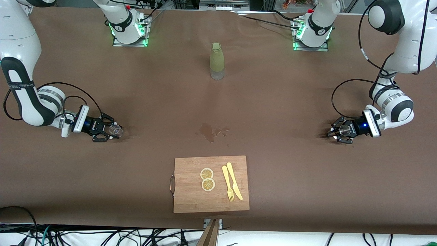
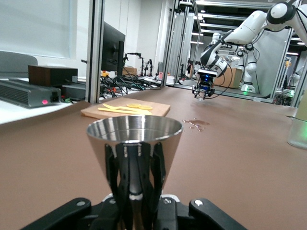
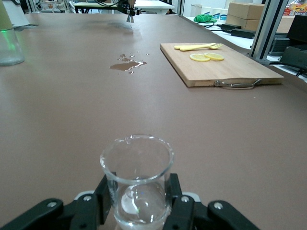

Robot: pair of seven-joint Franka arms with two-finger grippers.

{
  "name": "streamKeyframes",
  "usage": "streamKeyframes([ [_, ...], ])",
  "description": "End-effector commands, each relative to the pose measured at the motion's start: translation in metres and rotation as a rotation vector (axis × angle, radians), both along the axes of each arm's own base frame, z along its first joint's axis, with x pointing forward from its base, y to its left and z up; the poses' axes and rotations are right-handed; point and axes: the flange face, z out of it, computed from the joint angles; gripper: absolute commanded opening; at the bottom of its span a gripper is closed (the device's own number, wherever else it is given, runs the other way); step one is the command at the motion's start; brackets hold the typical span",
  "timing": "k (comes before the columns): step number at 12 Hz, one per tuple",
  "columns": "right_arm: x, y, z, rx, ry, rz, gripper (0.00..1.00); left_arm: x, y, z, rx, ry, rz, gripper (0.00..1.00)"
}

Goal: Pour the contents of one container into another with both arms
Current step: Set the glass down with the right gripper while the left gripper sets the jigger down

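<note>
The tiny clear glass (image 1: 116,129) (image 3: 137,177) stands upright low at the table toward the right arm's end, with my right gripper (image 1: 113,131) (image 3: 139,200) shut on its sides. It looks to hold no liquid. Toward the left arm's end, the shiny steel jigger (image 1: 344,129) (image 2: 135,143) is upright with its open cone up, and my left gripper (image 1: 340,132) (image 2: 136,203) is shut on its narrow waist. Whether either vessel touches the tabletop I cannot tell. The two arms are wide apart; each wrist view shows the other gripper small in the distance.
A tall olive-green bottle (image 1: 217,61) stands mid-table, nearer the robot bases. A wet spill (image 1: 208,131) marks the brown cover in the middle. Nearer the front camera lies a wooden cutting board (image 1: 191,194) with two lemon slices (image 1: 207,179) and a yellow knife and fork (image 1: 232,186).
</note>
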Motion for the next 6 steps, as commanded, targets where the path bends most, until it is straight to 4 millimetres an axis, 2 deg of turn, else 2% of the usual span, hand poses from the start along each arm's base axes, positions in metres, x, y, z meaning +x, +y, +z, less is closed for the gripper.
streamKeyframes([
  [1,-0.009,-0.009,-0.009,0.014,-0.005,0.011,0.32,-0.004,0.011,-0.006,-0.001,-0.048,-0.038,0.00],
  [5,-0.014,-0.020,-0.014,-0.011,0.009,0.025,0.32,-0.007,0.014,-0.007,-0.004,-0.044,-0.049,0.00],
  [6,-0.015,-0.021,-0.015,-0.012,0.013,0.024,0.42,-0.009,0.013,-0.010,-0.005,-0.042,-0.049,0.00],
])
